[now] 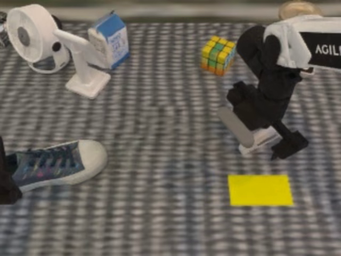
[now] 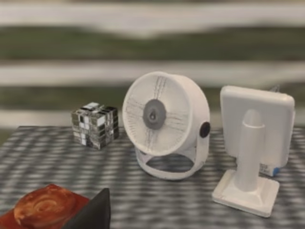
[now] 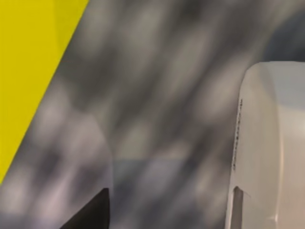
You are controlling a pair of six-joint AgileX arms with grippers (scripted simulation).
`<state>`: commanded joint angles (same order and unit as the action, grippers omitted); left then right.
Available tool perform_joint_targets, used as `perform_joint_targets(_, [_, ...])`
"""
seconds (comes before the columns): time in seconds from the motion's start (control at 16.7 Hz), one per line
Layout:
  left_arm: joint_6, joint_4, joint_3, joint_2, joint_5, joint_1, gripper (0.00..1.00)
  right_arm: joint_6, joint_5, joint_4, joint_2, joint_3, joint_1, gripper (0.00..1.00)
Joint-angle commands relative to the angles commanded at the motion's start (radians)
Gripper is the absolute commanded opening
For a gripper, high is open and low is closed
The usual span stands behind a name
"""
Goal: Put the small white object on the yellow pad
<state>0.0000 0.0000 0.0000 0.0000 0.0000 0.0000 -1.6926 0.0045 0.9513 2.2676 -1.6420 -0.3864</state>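
The small white object [image 1: 262, 141] lies on the table at centre right, just above the yellow pad [image 1: 260, 190] and clear of it. My right gripper [image 1: 262, 136] hangs low over the object, open, one finger on each side of it. In the right wrist view the white object [image 3: 269, 148] shows its dark slit close by. A gap of table separates it from one dark fingertip [image 3: 93, 214], and the other fingertip is hidden. A corner of the yellow pad [image 3: 28, 71] lies beyond. My left arm [image 1: 5, 181] is parked at the table's left edge, with one fingertip [image 2: 93, 212] showing.
A multicoloured cube [image 1: 217, 55] sits behind my right arm. A white fan [image 1: 32, 34], a white stand [image 1: 85, 66] and a blue milk carton [image 1: 109, 40] stand at the back left. A sneaker [image 1: 56, 162] lies front left. The left wrist view shows a silver cube [image 2: 94, 125] and a reddish-brown item [image 2: 40, 210].
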Motion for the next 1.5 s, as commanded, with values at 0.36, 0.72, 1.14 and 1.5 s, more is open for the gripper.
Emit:
perform_joint_targets(0.36, [0.000, 0.000, 0.000, 0.000, 0.000, 0.000, 1.00, 0.000, 0.000, 0.000, 0.000, 0.000, 0.000, 0.62])
perform_joint_targets(0.72, [0.000, 0.000, 0.000, 0.000, 0.000, 0.000, 1.00, 0.000, 0.000, 0.000, 0.000, 0.000, 0.000, 0.17])
perform_joint_targets(1.14, [0.000, 0.000, 0.000, 0.000, 0.000, 0.000, 1.00, 0.000, 0.000, 0.000, 0.000, 0.000, 0.000, 0.00])
perform_joint_targets(1.5, [0.000, 0.000, 0.000, 0.000, 0.000, 0.000, 1.00, -0.001, 0.000, 0.017, -0.003, -0.016, 0.002, 0.00])
